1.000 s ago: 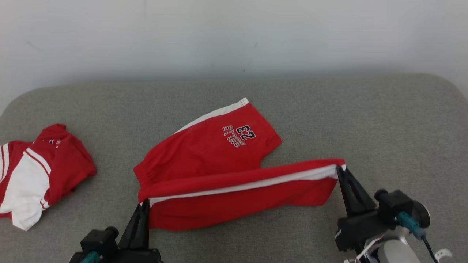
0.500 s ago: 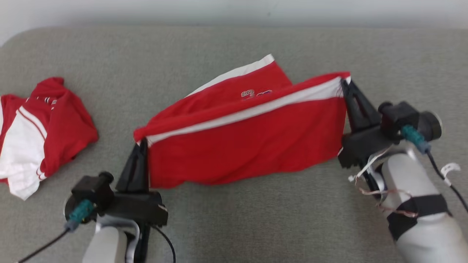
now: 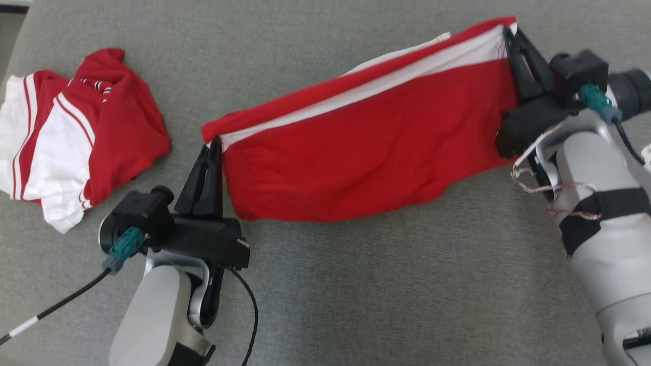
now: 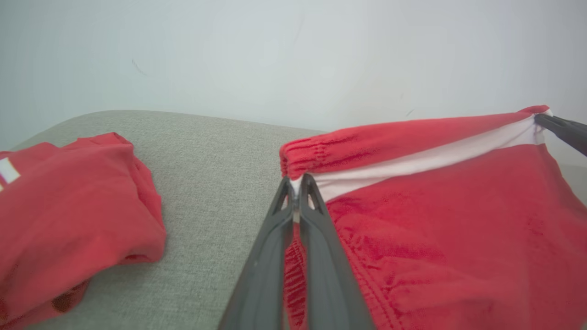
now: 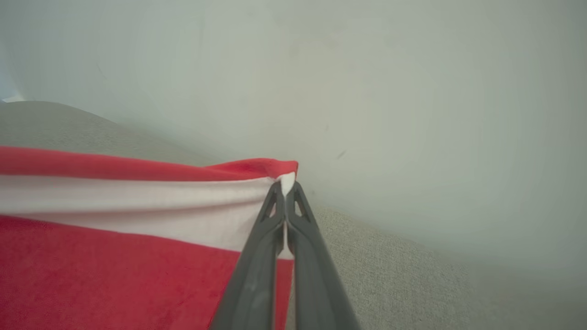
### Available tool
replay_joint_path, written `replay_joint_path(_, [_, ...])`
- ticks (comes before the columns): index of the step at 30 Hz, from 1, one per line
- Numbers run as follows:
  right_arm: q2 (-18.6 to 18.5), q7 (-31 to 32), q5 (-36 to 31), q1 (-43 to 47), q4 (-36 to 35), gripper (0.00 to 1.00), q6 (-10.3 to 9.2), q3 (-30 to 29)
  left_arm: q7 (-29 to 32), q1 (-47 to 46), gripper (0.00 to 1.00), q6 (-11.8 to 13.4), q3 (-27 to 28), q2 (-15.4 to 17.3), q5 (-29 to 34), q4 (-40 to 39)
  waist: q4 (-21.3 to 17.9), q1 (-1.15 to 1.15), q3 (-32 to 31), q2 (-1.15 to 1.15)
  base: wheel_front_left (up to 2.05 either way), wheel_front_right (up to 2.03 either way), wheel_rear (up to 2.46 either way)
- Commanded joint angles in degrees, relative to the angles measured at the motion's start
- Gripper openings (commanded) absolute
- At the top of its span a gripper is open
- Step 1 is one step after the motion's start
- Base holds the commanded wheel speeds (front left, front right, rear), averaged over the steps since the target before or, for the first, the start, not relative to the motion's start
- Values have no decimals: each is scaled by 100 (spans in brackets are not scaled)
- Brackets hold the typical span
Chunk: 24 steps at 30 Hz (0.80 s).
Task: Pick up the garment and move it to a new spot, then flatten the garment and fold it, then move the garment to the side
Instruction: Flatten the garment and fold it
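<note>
The garment (image 3: 366,137) is a pair of red shorts with a white side stripe, lifted and stretched between both arms above the grey cushioned surface (image 3: 356,284). My left gripper (image 3: 216,145) is shut on its elastic waistband corner, seen close in the left wrist view (image 4: 298,181). At the upper right, my right gripper (image 3: 508,33) is shut on the hem corner by the white stripe (image 5: 286,183). The cloth (image 4: 449,220) hangs down in a sheet between them, and its lower edge droops toward the surface. The printed side is hidden.
A second red and white garment (image 3: 76,132) lies crumpled at the left of the grey surface, also seen as a red heap (image 4: 69,215) in the left wrist view. A pale wall (image 5: 367,91) rises behind. The surface's left corner (image 3: 20,30) is near.
Both grippers have carried the shorts' near edge away, so the cloth now hangs and covers the printed leg. The head camera has tilted down, shifting the whole picture.
</note>
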Motion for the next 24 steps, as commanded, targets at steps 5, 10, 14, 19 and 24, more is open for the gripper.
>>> replay_joint_path(5, [46,0,-176,-460,373,0,-17,99,-18,-295,0,112,-223,-5,-161,46,243,-1,293,-1,0,0,0])
replay_joint_path(10, [143,0,-233,-565,728,33,-17,139,-18,-347,25,99,-387,-4,-243,96,250,-1,307,-1,0,0,0])
replay_joint_path(14, [158,-1,-217,-587,962,100,-17,-76,-18,-322,100,119,-448,-9,-292,106,222,-1,260,-1,0,0,0])
replay_joint_path(19, [235,0,-122,-310,838,100,-17,-345,-18,-165,100,235,-340,-4,-227,37,146,-1,136,-1,0,0,0])
replay_joint_path(24, [308,0,205,70,839,100,-17,-224,-18,65,100,290,-200,-5,-115,-45,45,-1,3,-1,0,0,0])
